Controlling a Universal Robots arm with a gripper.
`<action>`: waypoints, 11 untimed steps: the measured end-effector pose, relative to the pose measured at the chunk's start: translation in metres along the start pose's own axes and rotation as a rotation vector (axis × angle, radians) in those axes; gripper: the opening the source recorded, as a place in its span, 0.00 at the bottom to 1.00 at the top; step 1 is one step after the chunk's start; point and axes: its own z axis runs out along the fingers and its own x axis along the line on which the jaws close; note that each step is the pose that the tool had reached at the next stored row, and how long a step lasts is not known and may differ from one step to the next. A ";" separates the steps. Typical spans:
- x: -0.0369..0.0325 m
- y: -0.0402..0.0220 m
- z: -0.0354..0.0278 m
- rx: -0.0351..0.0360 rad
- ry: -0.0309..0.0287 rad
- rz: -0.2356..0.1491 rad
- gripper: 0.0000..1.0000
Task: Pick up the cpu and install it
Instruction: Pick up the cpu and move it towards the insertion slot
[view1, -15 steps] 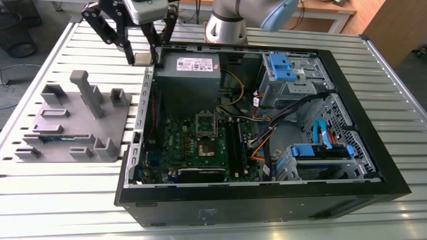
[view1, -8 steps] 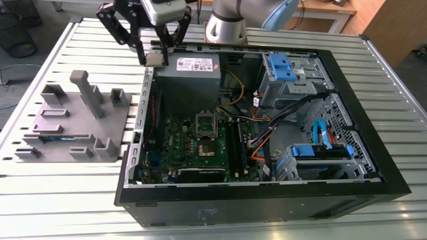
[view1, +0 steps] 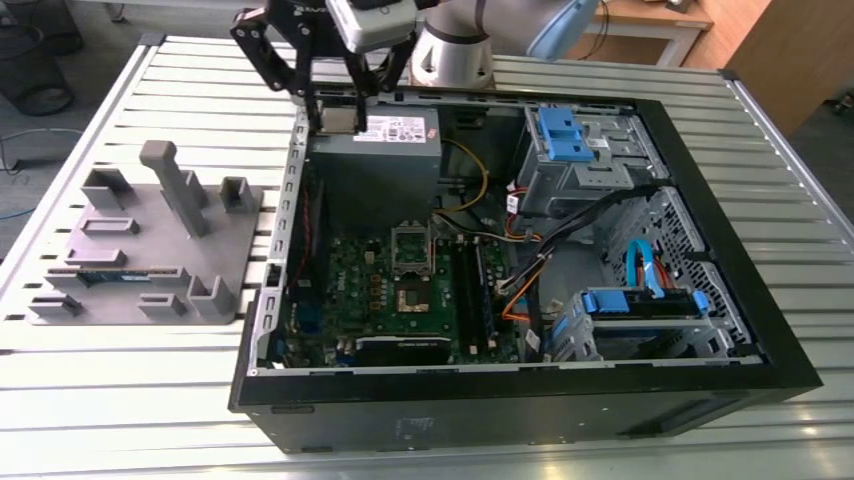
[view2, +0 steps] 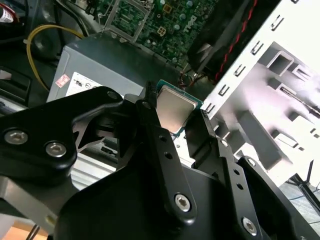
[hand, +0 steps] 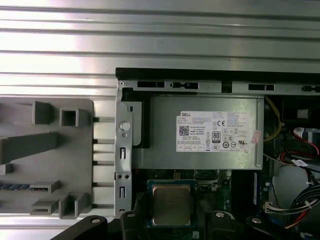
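Fingers (view2: 152, 125) of the gripper (view2: 175, 110) pinch the cpu (hand: 171, 204) by opposite edges, closed to its width. It hangs over the power supply (hand: 200, 137) of the computer case (view1: 534, 388), apart from the motherboard (view1: 400, 290).

Here's the cpu (hand: 171, 204): a brushed, silvery metal lid with a satin sheen and a thin green rim. The gripper (view2: 176, 104) is matt black metal, faintly grainy, dotted with shiny steel screw heads (view2: 182, 202). The power supply (hand: 160, 145) is smooth, dull grey sheet metal with a white paper label (hand: 212, 131). The table (hand: 150, 30) is ribbed bare aluminium, bright and streaked with glare. The parts holder (view1: 147, 250) looks like matt grey plastic. The computer case (view1: 534, 410) has a satin black shell, the motherboard (view1: 400, 290) is green and slightly glossy, the drive latches (view1: 567, 135) are glossy blue plastic, and the yellow cable (view2: 29, 50) has smooth, shiny insulation.
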 end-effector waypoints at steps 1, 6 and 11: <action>-0.0033 0.0000 0.0001 0.0001 0.0000 0.000 0.47; -0.0202 0.0000 0.0006 0.0001 0.0001 0.000 0.47; -0.0369 0.0000 0.0013 0.0000 0.0000 0.000 0.47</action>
